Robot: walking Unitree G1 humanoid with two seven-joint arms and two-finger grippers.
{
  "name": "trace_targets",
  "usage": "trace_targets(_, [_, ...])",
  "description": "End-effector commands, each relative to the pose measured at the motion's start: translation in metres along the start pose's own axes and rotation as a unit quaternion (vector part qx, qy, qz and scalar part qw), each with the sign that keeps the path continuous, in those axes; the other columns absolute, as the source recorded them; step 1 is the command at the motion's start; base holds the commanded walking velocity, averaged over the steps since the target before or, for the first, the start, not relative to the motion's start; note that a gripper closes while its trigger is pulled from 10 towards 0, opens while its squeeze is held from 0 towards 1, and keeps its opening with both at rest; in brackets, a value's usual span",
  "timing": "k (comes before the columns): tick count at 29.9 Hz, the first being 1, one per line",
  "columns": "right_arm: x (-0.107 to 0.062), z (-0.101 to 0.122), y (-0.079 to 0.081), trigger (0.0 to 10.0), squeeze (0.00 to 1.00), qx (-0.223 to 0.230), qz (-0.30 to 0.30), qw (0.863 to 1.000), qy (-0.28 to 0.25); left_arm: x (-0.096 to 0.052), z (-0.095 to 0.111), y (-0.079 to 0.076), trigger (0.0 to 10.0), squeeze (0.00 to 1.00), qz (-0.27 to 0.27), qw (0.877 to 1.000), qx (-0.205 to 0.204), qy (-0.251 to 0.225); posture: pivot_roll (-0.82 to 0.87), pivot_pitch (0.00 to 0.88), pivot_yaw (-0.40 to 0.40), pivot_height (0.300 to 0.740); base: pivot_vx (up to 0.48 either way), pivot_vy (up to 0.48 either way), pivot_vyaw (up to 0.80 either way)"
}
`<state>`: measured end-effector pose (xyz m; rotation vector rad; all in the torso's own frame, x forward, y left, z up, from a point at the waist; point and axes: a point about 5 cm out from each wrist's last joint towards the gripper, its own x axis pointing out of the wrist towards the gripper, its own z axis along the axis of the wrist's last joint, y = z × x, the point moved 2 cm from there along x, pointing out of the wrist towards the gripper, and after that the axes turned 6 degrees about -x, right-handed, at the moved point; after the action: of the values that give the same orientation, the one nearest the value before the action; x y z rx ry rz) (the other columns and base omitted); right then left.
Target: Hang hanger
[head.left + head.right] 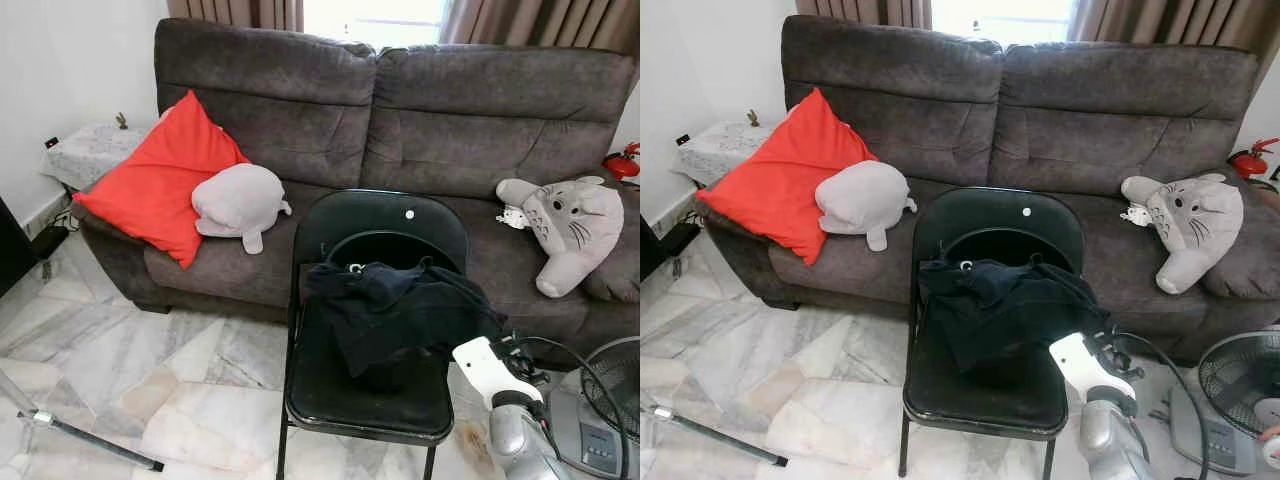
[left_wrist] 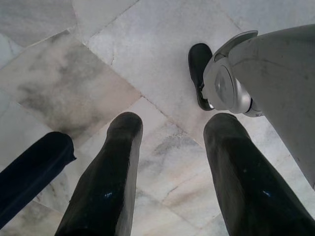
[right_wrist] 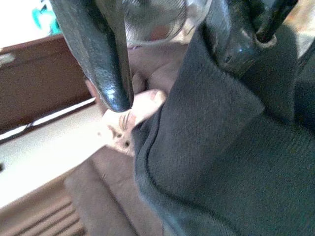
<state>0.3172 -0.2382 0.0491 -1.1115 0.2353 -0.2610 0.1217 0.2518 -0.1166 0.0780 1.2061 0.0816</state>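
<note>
Right gripper (image 3: 167, 64) fingers spread, straddling dark garment (image 1: 400, 310) on black chair (image 1: 365, 400); hanger hook (image 1: 355, 268) at garment's 10 o'clock. Left gripper (image 2: 172, 162) open, empty, over floor (image 2: 123, 59).

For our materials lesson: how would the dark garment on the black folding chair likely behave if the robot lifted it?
The dark garment lies crumpled and draped over the folding chair, so it would probably sag limply. Knit-looking fabric suggests a light, non-slippery grip. The right gripper is against its folds.

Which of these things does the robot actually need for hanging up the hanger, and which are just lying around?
Needed: dark garment, hanger hook peeking from it, black folding chair underneath, right gripper at the garment.
Lying about: sofa, red cushion, grey seal plush, Totoro plush, fan.
</note>
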Motion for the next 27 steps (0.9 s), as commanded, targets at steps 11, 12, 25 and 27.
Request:
trace_targets(11, [0.0085,0.0138,-0.0075,10.0,0.00,-0.047,-0.028,0.997,-0.053,-0.0006,-0.0025,0.0033,10.0,0.00,0.006,1.000,0.003,0.005,0.06,0.000,-0.001,0.740,0.000,0.000,0.00])
trace_targets(12, [0.0087,0.0141,-0.0084,10.0,0.00,-0.047,-0.035,0.997,-0.055,-0.0006,-0.0024,0.0033,10.0,0.00,0.006,1.000,0.004,0.005,0.06,0.000,0.000,0.740,0.000,0.000,0.00])
trace_targets(25, [0.0122,0.0141,-0.0101,10.0,0.00,-0.020,-0.047,0.998,-0.040,-0.0006,-0.0020,0.0034,10.0,0.00,0.005,1.000,0.005,0.004,0.06,0.000,0.002,0.740,0.000,0.000,0.00])
trace_targets(27, [0.0137,0.0158,-0.0116,10.0,0.00,-0.019,-0.049,0.998,-0.044,-0.0006,-0.0021,0.0033,10.0,0.00,0.005,1.000,0.005,0.004,0.07,0.000,0.001,0.740,0.000,0.000,0.00])
